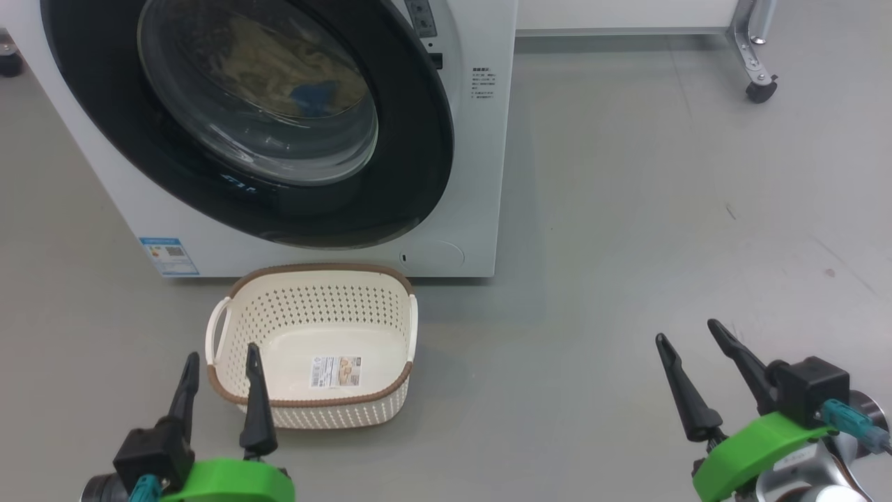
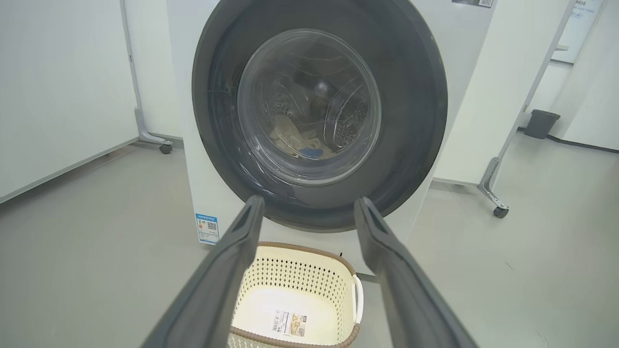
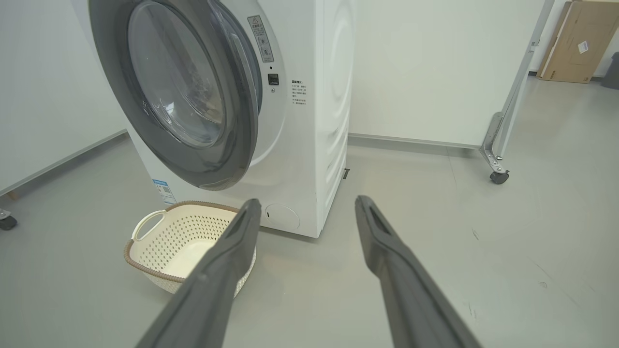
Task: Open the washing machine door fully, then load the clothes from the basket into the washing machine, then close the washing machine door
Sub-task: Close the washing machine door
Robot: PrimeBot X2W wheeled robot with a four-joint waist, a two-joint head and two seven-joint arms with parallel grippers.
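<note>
Your left pincer (image 1: 221, 355) has its fingers apart and grips nothing, poised at the near left corner of the basket (image 1: 327, 307). Your right pincer (image 1: 686, 332) is likewise spread and free, over the grey floor (image 1: 627, 209) well to the basket's right. The basket sits on the floor just in front of the washing machine (image 1: 481, 174), with a label sticker (image 1: 336, 371) on its bottom. The washing machine door (image 1: 418, 153) is swung across the opening, its free edge standing slightly off the white front. Through the glass you can see the clothes (image 1: 279, 77) lying inside the drum, the blue patch showing. White panels on castor legs (image 1: 759, 90) stand behind, with a cardboard box (image 3: 570, 43) against the far wall.
</note>
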